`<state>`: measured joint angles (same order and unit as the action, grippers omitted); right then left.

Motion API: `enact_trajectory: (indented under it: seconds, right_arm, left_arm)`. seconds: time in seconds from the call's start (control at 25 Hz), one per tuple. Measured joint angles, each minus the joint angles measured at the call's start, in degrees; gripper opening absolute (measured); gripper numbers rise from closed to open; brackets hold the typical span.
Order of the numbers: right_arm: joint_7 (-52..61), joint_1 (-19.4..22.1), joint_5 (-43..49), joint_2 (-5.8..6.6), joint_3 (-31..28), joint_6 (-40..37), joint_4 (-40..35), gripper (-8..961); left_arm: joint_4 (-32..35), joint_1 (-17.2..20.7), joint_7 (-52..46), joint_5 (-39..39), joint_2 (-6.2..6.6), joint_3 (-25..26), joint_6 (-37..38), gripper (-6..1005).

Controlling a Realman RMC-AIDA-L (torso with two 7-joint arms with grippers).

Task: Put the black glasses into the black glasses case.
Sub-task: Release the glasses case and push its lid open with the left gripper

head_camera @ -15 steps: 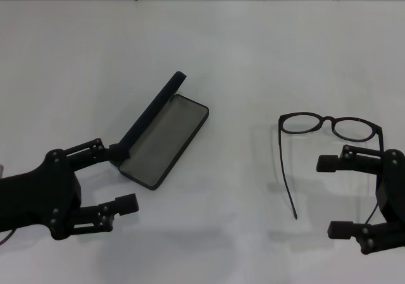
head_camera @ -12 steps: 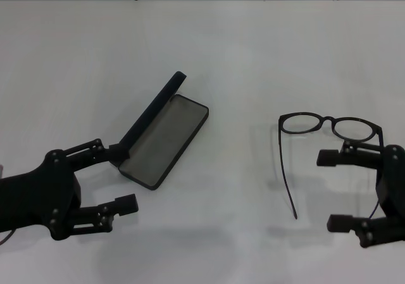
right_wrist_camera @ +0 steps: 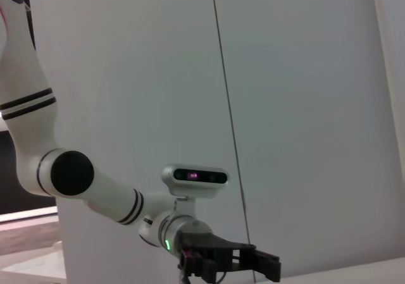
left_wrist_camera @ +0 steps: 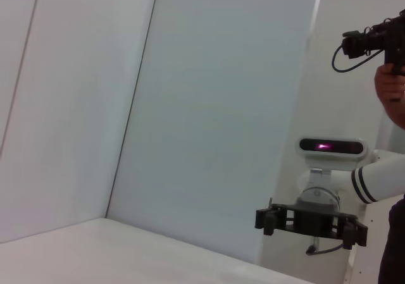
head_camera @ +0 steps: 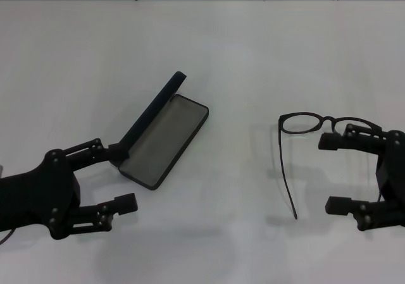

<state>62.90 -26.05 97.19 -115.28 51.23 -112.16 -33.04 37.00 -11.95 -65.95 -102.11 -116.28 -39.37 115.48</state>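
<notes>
The black glasses (head_camera: 302, 123) lie on the white table at the right of the head view, lenses toward the far side and one long temple arm (head_camera: 286, 176) pointing toward me. My right gripper (head_camera: 333, 172) is open beside them, and its far finger (head_camera: 335, 141) overlaps the right lens. The black glasses case (head_camera: 166, 142) lies open at centre-left, grey lining up and lid (head_camera: 152, 112) standing. My left gripper (head_camera: 122, 178) is open at the case's near corner, its upper finger (head_camera: 95, 150) reaching the hinge end. Neither wrist view shows the glasses or the case.
The white table (head_camera: 240, 56) runs to a wall seam at the back. The left wrist view shows a pale wall, the right arm's gripper (left_wrist_camera: 311, 224) farther off, and a person's hand (left_wrist_camera: 389, 88) holding a camera. The right wrist view shows the left arm (right_wrist_camera: 95, 183).
My right gripper has moved away from me toward the glasses' frame, and its far finger now overlaps the right lens. The left arm, case and glasses have not moved.
</notes>
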Motion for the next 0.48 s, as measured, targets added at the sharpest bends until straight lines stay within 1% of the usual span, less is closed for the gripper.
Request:
enact_trajectory:
  seconds: [0.16,0.24,0.36,0.4,0.44,0.48]
  right_arm:
    - [0.11,-0.10,-0.06,0.22,0.01,1.10,-0.67,883]
    - [0.18,-0.07,-0.08,0.28,0.01,1.87,-0.80,883]
    - [0.15,0.32,-0.08,0.31,-0.01,2.70,-0.80,884]
    - [0.09,0.46,-0.08,0.35,-0.11,3.11,-0.75,884]
    - [0.06,0.60,-0.08,0.39,-0.27,3.54,-0.62,884]
    - [0.04,0.68,-0.06,0.45,-0.46,3.97,-0.49,884]
  left_arm:
    - [-0.07,0.00,-0.59,0.40,0.00,0.32,-0.25,843]
    - [-0.03,-0.05,-2.13,0.83,-0.02,1.56,-0.60,837]
    - [1.09,-1.28,-8.91,1.15,-0.35,5.92,-1.00,829]
    - [2.31,-1.76,-12.16,1.03,-0.41,6.57,-1.13,827]
    - [5.04,-2.59,-17.80,0.76,-0.43,6.93,-1.43,824]
    - [7.22,-3.11,-21.45,0.65,-0.45,6.83,-1.62,821]
